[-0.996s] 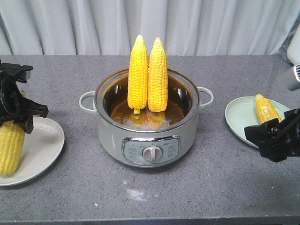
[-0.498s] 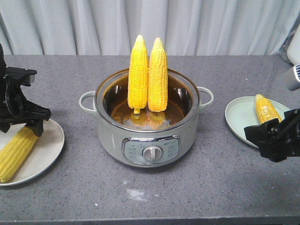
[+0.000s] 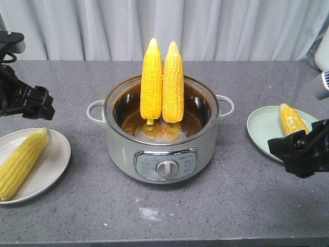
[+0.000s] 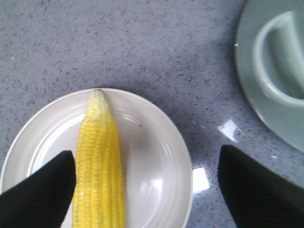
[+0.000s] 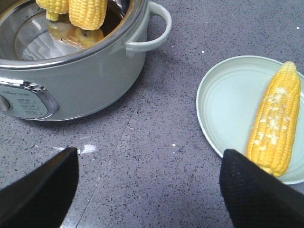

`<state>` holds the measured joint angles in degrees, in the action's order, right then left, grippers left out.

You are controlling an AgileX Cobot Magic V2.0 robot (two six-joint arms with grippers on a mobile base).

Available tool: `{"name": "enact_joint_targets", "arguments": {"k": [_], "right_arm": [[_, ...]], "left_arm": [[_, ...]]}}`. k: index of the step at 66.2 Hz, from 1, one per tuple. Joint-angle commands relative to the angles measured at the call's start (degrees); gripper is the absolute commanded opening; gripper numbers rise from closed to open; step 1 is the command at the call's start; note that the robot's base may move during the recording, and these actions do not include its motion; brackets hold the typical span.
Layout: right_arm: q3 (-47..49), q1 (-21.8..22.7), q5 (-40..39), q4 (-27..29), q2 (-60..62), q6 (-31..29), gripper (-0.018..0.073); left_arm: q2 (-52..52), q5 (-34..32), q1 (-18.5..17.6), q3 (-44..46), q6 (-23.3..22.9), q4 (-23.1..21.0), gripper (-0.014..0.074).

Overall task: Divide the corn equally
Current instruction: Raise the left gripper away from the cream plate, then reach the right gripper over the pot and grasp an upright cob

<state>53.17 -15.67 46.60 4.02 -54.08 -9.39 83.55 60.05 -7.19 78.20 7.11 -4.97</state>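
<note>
Two corn cobs (image 3: pixel 161 82) stand upright side by side in the grey pot (image 3: pixel 160 159) at the table's middle. One corn cob (image 3: pixel 21 162) lies on the white plate (image 3: pixel 55 164) at the left; in the left wrist view this cob (image 4: pixel 99 161) lies under my open left gripper (image 4: pixel 147 190). That left gripper (image 3: pixel 31 103) hovers above and behind the plate, holding nothing. Another corn cob (image 3: pixel 291 119) lies on the pale green plate (image 3: pixel 262 126) at the right. My right gripper (image 5: pixel 149 187) hangs open over bare table, in front of that plate (image 5: pixel 223 109).
The pot has two side handles (image 3: pixel 94 112) and a front control knob (image 3: pixel 165 168). A small white smear (image 3: pixel 149 213) marks the grey tabletop in front of the pot. A pale curtain (image 3: pixel 231 25) hangs behind the table.
My left gripper let go of the cob, which now lies flat on the white plate. The gripper has risen and drawn back. The right arm has not moved.
</note>
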Motion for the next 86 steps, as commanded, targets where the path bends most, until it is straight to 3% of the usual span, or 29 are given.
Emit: {"name": "enact_joint_targets", "arguments": {"k": [1,13,43,69,86], "right_arm": [[1.55,-0.14,-3.18,-0.38,0.60,-0.22,0.0577],[1.55,-0.14,-3.18,-0.38,0.60,-0.22,0.0577],[1.55,-0.14,-3.24,-0.15,0.60,-0.17,0.0577],[2.56,-0.09,-6.24,3.30,-0.37,0.07,0.0578],[8.57,-0.09,-6.78,4.60,-6.31,0.07,0.0581]], "left_arm": [[-6.53,-6.02,-1.64,-2.40,2.13,-2.24,0.0590],[-13.96,-10.83,-3.38,-8.55,7.09,-5.81,0.0590],[-24.70,-14.45,-4.33,-19.67,27.06,-24.28,0.0590],[-25.15,-16.88,-4.33,-21.72,27.18,-24.47,0.0590],[-25.15,-16.88,-4.33,-21.72,27.18,-24.47,0.0590]]}}
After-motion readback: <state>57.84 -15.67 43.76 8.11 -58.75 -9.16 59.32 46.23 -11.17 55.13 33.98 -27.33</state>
